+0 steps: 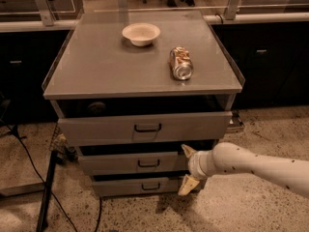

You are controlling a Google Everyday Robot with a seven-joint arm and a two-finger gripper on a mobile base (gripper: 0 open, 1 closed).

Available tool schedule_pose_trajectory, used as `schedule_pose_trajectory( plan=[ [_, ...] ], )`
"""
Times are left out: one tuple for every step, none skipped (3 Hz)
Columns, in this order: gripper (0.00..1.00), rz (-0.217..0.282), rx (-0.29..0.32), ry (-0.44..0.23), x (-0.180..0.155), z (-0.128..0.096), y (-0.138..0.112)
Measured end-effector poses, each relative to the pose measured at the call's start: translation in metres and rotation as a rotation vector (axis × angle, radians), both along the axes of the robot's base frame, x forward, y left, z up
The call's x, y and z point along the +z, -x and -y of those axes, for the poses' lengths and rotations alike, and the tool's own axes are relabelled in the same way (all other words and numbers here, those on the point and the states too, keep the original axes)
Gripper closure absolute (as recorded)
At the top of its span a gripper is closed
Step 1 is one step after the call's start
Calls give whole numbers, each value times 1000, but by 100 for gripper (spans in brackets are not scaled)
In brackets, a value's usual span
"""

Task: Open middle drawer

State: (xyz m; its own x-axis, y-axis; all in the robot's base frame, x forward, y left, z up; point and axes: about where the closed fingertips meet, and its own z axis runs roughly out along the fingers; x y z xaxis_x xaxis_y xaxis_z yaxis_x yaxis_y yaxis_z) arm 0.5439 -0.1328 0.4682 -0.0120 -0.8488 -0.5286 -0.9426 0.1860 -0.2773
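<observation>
Grey metal makes up the cabinet (pixel 96 76) at the centre; far left on the floor, a dark cable (pixel 30 154) trails toward its base. On the top sit a white bowl (pixel 141 34) toward the far side and, to its right, a can (pixel 180 63) lying on its side, well apart from the bowl.

Below the top are three drawer fronts, stacked. The top drawer (pixel 96 128) is widest and stands out toward the near side, with a dark gap above it. The middle drawer (pixel 111 163) sits just under it, set back from it, its small loop handle (pixel 148 164) at the centre with nothing touching it. The bottom drawer (pixel 120 187) is narrowest.

Right of the handle, the gripper (pixel 187 168) is at the right end of the middle drawer. Its pale fingers (pixel 187 151) are spread apart, one by the drawer's upper right corner and the other down beside the bottom drawer, and they grasp nothing that shows. Whether either finger touches the front I cannot tell. The white arm (pixel 256 166) runs off to the right.

By my reading the task is hardly begun: the middle drawer looks shut or very nearly so, and the handle is not yet taken; what is left is to get a hold and pull the drawer toward the near side.
</observation>
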Motion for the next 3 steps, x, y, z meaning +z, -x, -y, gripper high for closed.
schedule_pose_trajectory(
  plan=[
    [0, -10, 13, 1, -9, -7, -12],
    [0, -20, 26, 13, -16, -13, -22],
    [0, -32, 37, 33, -24, -18, -32]
  ],
)
